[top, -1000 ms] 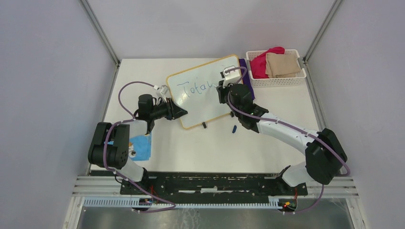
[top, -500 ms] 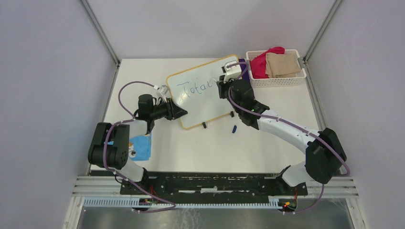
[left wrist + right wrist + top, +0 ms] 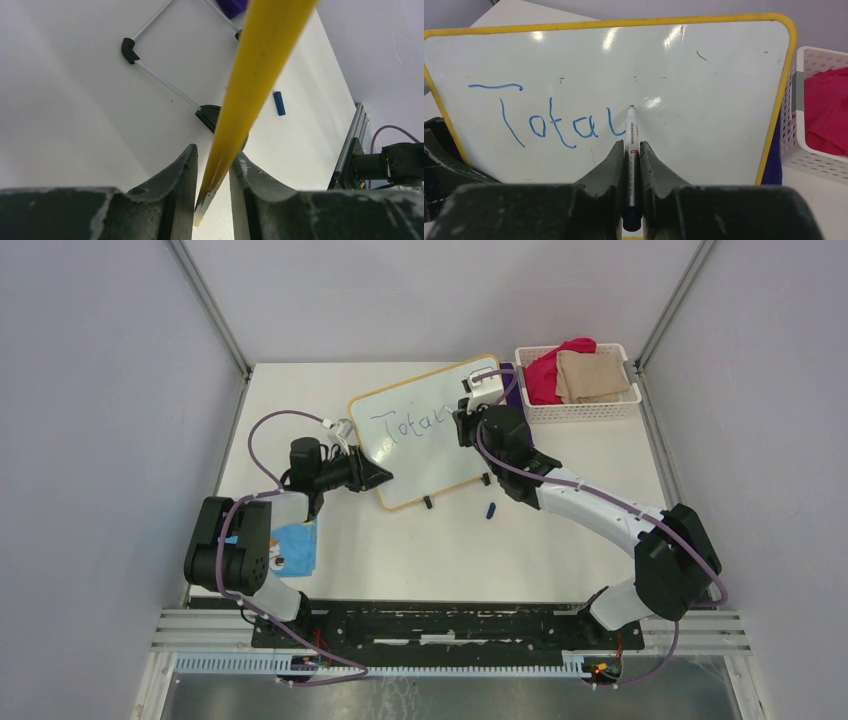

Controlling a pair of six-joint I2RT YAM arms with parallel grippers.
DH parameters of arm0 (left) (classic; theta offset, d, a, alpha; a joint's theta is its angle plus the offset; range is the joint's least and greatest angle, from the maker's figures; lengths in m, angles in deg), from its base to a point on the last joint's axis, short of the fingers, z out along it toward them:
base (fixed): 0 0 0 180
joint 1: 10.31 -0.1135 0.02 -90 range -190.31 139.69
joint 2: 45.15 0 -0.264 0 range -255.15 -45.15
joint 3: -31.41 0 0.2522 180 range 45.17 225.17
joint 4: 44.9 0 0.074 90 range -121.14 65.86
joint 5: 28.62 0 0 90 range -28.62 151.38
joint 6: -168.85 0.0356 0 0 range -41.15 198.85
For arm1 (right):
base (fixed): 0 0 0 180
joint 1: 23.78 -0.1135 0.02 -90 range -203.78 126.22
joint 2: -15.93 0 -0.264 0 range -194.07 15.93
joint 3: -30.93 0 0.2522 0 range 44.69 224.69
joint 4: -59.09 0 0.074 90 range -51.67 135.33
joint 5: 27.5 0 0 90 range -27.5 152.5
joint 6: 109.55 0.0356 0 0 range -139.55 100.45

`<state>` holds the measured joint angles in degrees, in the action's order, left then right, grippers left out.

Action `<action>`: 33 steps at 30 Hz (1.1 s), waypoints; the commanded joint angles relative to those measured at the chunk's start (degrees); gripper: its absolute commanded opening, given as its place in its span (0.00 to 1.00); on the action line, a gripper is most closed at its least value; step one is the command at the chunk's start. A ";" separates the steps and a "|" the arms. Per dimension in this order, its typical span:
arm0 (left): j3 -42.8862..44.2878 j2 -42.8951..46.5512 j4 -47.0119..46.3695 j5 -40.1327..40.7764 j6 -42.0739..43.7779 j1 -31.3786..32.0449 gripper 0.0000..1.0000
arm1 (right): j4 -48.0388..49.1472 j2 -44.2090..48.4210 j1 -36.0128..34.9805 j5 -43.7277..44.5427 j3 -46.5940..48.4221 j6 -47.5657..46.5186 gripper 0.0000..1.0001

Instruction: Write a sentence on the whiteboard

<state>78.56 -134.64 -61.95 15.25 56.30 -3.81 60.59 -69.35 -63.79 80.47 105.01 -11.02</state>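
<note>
The whiteboard [image 3: 425, 435], white with a yellow frame, lies tilted at the table's middle back. Blue marker letters [image 3: 544, 120] read about "Tota" plus a short upstroke. My right gripper [image 3: 462, 424] is shut on a black-and-white marker [image 3: 631, 150]. The marker's tip [image 3: 631, 108] touches the board [image 3: 704, 100] at the end of the last stroke. My left gripper [image 3: 384, 476] is shut on the board's near-left edge. In the left wrist view the yellow frame [image 3: 250, 75] runs between my fingers [image 3: 214, 172].
A blue marker cap [image 3: 491, 510] lies on the table near the board's black feet [image 3: 428, 502]; it also shows in the left wrist view [image 3: 279, 103]. A white basket [image 3: 580, 408] with red and tan cloths stands back right. A blue booklet [image 3: 292, 548] lies front left. Purple cloth [image 3: 512, 375] lies behind the board.
My right gripper has moved slightly toward the far edge with the marker, drawing the last blue stroke upward. The left arm and the board have not moved.
</note>
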 commanded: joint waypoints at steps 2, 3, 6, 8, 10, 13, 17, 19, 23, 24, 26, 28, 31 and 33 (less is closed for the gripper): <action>1.68 1.50 -0.13 1.33 3.12 0.20 0.36 | 0.97 0.55 0.16 -0.97 -0.73 0.42 0.00; 1.67 1.51 -0.01 1.36 3.12 0.18 0.36 | 0.98 0.72 0.16 -1.06 -1.25 0.51 0.00; 1.64 1.58 0.04 1.44 3.18 0.18 0.36 | 1.08 1.20 0.14 -1.24 -2.71 1.01 0.00; 1.66 1.68 0.05 1.42 3.21 0.25 0.36 | 1.07 1.68 0.11 -1.53 -3.63 1.20 0.00; 1.67 1.84 0.12 1.46 3.25 0.26 0.36 | 1.22 2.10 0.12 -1.77 -4.46 1.40 0.00; 1.65 1.87 0.22 1.55 3.35 0.27 0.36 | 1.23 2.67 0.05 -2.02 -5.33 1.58 0.00; 1.68 1.95 0.39 1.52 3.36 0.43 0.36 | 1.20 3.10 0.08 -3.27 -6.38 1.92 0.00; 1.68 2.09 0.47 1.57 3.47 0.57 0.35 | 1.21 3.18 -0.09 -3.92 -6.74 2.25 0.00; 1.70 2.22 0.66 1.61 3.60 0.83 0.36 | 1.08 3.01 -0.76 -4.87 -7.01 2.39 0.00; 1.76 2.34 0.70 1.60 3.64 0.90 0.36 | 1.01 2.93 -0.98 -5.04 -6.97 2.45 0.00; 1.74 2.45 0.87 1.73 3.67 0.97 0.36 | 0.97 2.92 -1.56 -5.09 -6.88 2.46 0.00; 1.72 2.63 1.14 1.74 3.90 1.12 0.36 | 0.85 2.68 -2.22 -5.27 -6.55 2.39 0.00; 1.84 2.90 1.42 2.01 4.21 1.36 0.36 | 0.55 2.22 -3.42 -5.59 -5.62 2.45 0.00; 1.81 3.04 1.77 2.12 4.41 1.40 0.36 | 0.13 1.92 -4.29 -5.62 -4.90 2.08 0.00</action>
<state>78.58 -133.77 -59.92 16.65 56.89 -2.87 60.22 -67.47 -66.57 75.88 98.23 -9.27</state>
